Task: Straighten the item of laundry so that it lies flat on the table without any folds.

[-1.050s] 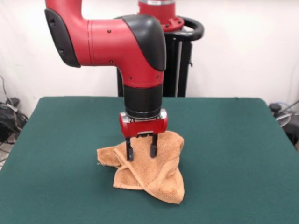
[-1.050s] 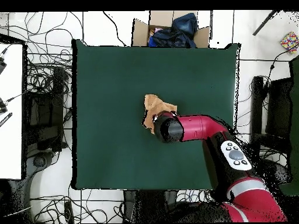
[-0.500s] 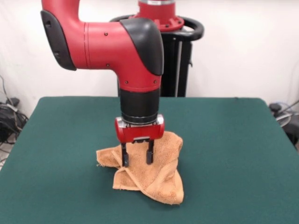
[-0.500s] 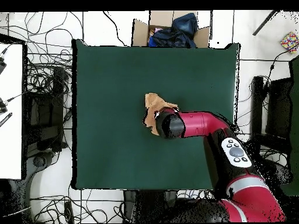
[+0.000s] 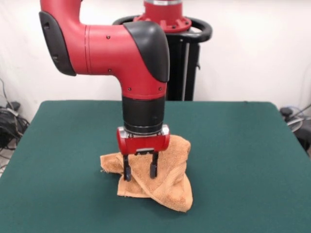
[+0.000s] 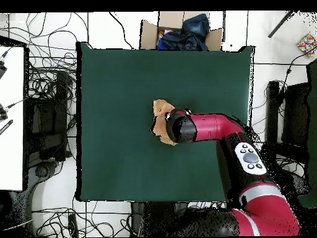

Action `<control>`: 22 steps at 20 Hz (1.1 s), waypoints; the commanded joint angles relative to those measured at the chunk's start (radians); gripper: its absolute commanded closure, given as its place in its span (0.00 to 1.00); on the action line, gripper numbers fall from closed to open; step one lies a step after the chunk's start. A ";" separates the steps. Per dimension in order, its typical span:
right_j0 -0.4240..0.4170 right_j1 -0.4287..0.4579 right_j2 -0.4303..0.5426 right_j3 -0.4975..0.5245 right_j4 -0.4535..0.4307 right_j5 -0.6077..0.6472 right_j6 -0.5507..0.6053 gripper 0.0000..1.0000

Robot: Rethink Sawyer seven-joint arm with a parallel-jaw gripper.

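The orange-tan towel [image 5: 167,182] lies crumpled in a folded heap near the middle of the green table [image 5: 243,160]. My gripper [image 5: 140,172] hangs straight down over the heap's left half, open, with its two dark fingers [image 5: 127,173] spread and their tips a little above the cloth. Nothing is held between them. In the overhead view the arm's red and black wrist covers most of the towel [image 6: 161,118], so only its left edge shows on the table [image 6: 117,93].
A cardboard box [image 6: 179,31] with dark clothing sits beyond the table's top edge in the overhead view. Cables and equipment [image 6: 49,111] lie on the floor to the left. The black pedestal frame [image 5: 187,58] stands behind the table.
The gripper has shifted slightly toward the camera and left in the front view, its fingertips still above the towel. The towel's shape is unchanged.
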State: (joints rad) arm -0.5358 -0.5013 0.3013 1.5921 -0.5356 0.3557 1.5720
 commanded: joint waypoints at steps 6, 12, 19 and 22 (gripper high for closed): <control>0.037 0.057 0.018 -0.149 0.010 0.094 0.022 0.00; 0.021 0.079 0.022 -0.173 0.000 0.094 -0.002 0.00; -0.018 0.089 0.030 -0.154 -0.012 0.093 -0.037 0.00; -0.030 0.068 0.032 -0.136 -0.012 0.104 -0.047 0.00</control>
State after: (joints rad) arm -0.5428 -0.4393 0.3014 1.4565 -0.5362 0.3562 1.5720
